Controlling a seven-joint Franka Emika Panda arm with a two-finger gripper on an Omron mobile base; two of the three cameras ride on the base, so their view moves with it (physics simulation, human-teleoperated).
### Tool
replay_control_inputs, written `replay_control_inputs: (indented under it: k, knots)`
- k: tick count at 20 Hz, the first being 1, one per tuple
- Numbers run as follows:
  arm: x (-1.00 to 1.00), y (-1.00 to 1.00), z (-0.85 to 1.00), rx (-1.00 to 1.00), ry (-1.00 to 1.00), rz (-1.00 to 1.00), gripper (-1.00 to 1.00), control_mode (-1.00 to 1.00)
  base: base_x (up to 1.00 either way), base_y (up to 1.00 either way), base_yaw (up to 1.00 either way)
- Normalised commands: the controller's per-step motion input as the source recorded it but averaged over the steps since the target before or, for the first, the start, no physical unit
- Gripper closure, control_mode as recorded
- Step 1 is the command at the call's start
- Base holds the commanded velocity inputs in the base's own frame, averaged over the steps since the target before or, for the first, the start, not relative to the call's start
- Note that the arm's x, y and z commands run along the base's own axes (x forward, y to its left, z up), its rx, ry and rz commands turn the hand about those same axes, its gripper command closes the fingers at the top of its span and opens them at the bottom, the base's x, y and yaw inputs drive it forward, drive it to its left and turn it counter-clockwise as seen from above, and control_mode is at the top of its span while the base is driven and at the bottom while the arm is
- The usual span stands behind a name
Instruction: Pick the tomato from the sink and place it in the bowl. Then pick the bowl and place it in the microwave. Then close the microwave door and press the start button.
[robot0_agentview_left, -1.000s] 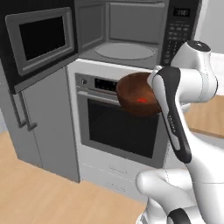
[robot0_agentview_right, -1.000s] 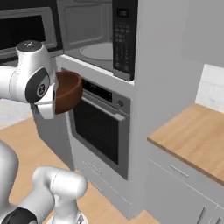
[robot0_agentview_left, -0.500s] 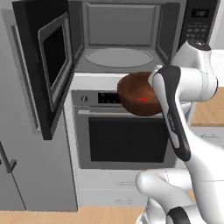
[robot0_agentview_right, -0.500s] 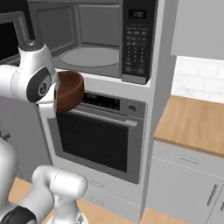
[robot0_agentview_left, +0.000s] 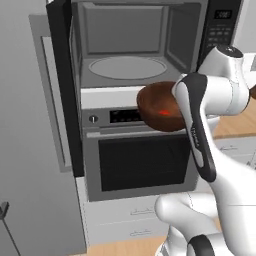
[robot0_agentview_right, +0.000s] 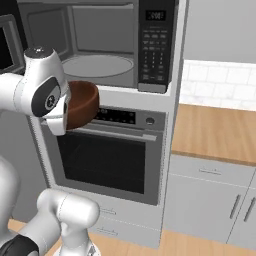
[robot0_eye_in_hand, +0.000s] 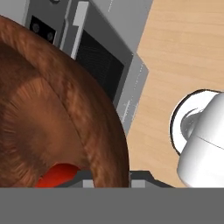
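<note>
The dark brown wooden bowl (robot0_agentview_left: 156, 104) hangs in front of the oven's control panel, just below the open microwave (robot0_agentview_left: 127, 47). The red tomato (robot0_agentview_left: 164, 112) lies inside it, also a red patch at the bowl's bottom (robot0_eye_in_hand: 56, 176) in the hand view. My gripper (robot0_eye_in_hand: 111, 176) is shut on the bowl's rim (robot0_eye_in_hand: 100, 131); in both base views my arm hides the fingers. The microwave door (robot0_agentview_left: 62, 85) stands swung open to the left. The white turntable plate (robot0_agentview_right: 97, 65) is bare, and the keypad strip (robot0_agentview_right: 152, 47) sits to its right. The bowl (robot0_agentview_right: 82, 102) is outside the cavity.
The oven (robot0_agentview_right: 110, 160) with its dark window is directly beneath the microwave. A wooden counter (robot0_agentview_right: 215, 130) over grey cabinets lies to the right. A tall grey cabinet front (robot0_agentview_left: 25, 150) stands behind the open door on the left.
The whole picture has shifted as the base drove, so the microwave and oven now face me squarely. The bowl with the tomato stays held at the same place relative to the arm.
</note>
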Motion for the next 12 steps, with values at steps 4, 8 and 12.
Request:
replay_control_inputs:
  k: [4, 8, 12]
  knots:
    - [0.0, 0.0, 0.0, 0.0, 0.0, 0.0, 1.0, 1.0, 0.21, 0.1, -0.08]
    - [0.0, 0.0, 0.0, 0.0, 0.0, 0.0, 1.0, 1.0, 0.36, 0.32, -0.01]
    - [0.0, 0.0, 0.0, 0.0, 0.0, 0.0, 1.0, 1.0, 0.24, 0.06, 0.01]
